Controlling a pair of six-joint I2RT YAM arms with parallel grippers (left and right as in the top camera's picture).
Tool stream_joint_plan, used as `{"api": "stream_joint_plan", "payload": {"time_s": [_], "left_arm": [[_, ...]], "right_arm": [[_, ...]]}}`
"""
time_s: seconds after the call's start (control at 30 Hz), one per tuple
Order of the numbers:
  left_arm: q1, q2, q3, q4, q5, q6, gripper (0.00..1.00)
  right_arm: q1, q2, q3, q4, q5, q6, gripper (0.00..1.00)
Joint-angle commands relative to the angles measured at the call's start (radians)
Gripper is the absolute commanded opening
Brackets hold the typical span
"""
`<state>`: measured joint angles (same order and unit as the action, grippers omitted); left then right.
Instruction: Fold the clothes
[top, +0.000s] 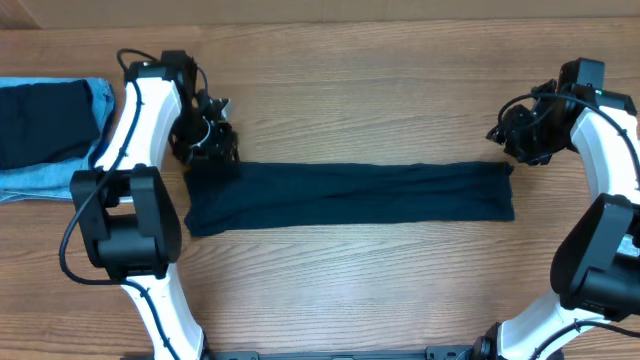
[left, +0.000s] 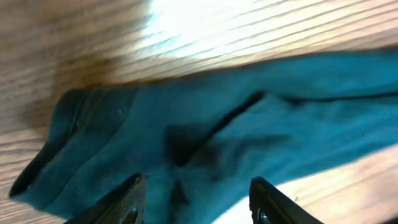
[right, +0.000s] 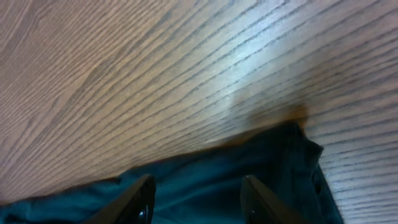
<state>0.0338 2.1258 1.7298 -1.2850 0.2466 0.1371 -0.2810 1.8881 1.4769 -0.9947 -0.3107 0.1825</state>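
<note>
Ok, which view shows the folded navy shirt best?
Overhead: the navy shirt lies whole there, a long flat strip, both ends visible. The left wrist view catches only its left end, blurred and close; the right wrist view only its right corner at the frame's bottom.

Even light is falling across the wooden table in the sharp overhead view. Glare is bleaching the wood at the left wrist, blur softening the navy shirt; a milder sheen is streaking the right wrist's view.
</note>
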Motion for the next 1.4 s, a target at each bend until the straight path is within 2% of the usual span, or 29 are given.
{"api": "stream_joint_plan", "payload": {"time_s": [0.0, 0.13, 0.4, 0.47, 0.53, 0.63, 0.77, 0.87, 1.0, 1.17, 1.27, 1.37], "left_arm": [[0.018, -0.02, -0.083, 0.053, 0.003, -0.036, 0.56], [0.018, -0.02, -0.122, 0.075, 0.087, -0.016, 0.52], [0.003, -0.02, -0.138, 0.2, 0.147, -0.014, 0.42], [0.005, -0.02, -0.138, 0.227, 0.146, -0.027, 0.36], [0.007, -0.02, -0.138, 0.236, 0.147, -0.033, 0.24], [0.01, -0.02, -0.138, 0.229, 0.147, -0.033, 0.17], [0.012, -0.02, -0.138, 0.193, 0.157, -0.037, 0.18], [0.012, -0.021, -0.133, 0.197, 0.273, -0.01, 0.2], [0.012, -0.021, -0.1, 0.197, 0.33, 0.01, 0.18], [0.009, -0.028, -0.016, 0.125, 0.4, 0.067, 0.18], [-0.006, -0.048, 0.007, 0.068, 0.456, 0.108, 0.19], [-0.045, -0.061, 0.007, 0.025, 0.42, 0.129, 0.2]], "right_arm": [[0.002, -0.026, 0.018, 0.006, -0.006, -0.007, 0.49], [0.002, -0.026, 0.018, 0.013, -0.006, -0.007, 0.49], [0.002, -0.026, 0.018, 0.023, -0.005, -0.007, 0.48], [0.002, -0.026, 0.018, 0.023, -0.005, -0.007, 0.49], [0.002, -0.026, 0.018, 0.023, -0.005, -0.007, 0.49], [0.001, -0.026, 0.018, 0.024, -0.005, -0.007, 0.49], [0.001, -0.026, 0.018, 0.023, 0.006, -0.007, 0.49], [0.0, -0.026, 0.018, 0.024, 0.006, -0.008, 0.51], [0.0, -0.026, 0.018, 0.016, 0.006, -0.008, 0.52], [0.0, -0.026, 0.016, -0.035, 0.006, -0.006, 0.4], [0.0, -0.026, 0.015, -0.089, 0.012, -0.003, 0.39], [0.0, -0.025, 0.008, -0.111, 0.064, 0.031, 0.42]]}}
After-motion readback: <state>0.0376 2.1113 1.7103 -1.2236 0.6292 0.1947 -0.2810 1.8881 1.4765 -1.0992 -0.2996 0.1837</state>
